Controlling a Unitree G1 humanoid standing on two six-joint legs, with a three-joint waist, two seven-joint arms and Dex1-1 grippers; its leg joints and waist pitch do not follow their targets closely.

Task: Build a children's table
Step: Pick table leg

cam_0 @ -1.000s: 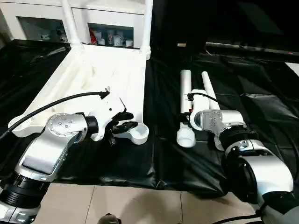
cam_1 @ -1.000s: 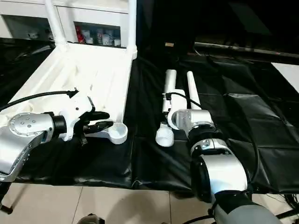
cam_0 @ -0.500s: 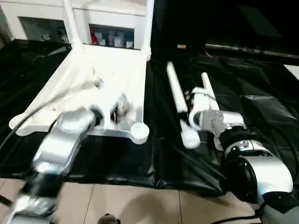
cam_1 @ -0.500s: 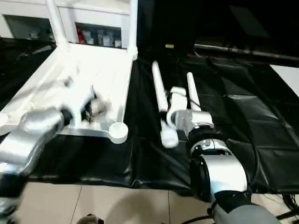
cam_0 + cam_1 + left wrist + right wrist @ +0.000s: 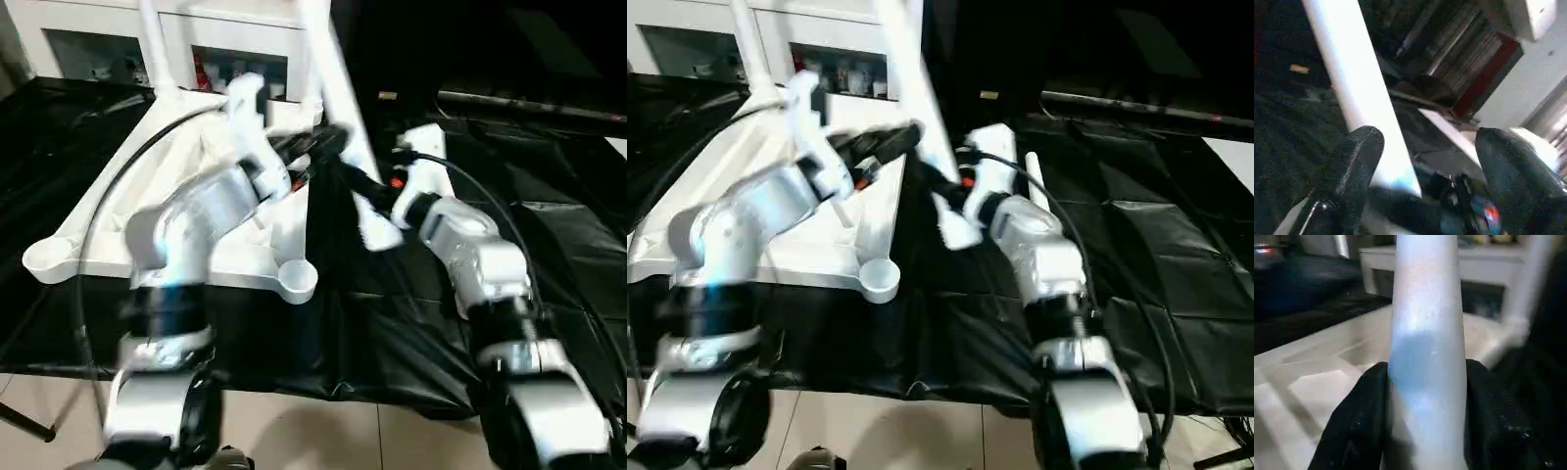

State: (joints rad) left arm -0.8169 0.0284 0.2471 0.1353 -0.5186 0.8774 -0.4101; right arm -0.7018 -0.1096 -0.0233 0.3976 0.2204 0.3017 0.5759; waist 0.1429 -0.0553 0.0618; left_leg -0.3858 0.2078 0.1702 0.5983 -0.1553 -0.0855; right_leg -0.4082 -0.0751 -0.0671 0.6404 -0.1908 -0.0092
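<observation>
Here the right hand (image 5: 1422, 431) grips a white table leg (image 5: 338, 88), raised and tilted over the black-covered bench (image 5: 549, 245). The left hand (image 5: 1425, 166) (fingers spread wide) is beside the same leg. Beside them lies the upturned tabletop (image 5: 211, 245), two legs standing.
</observation>
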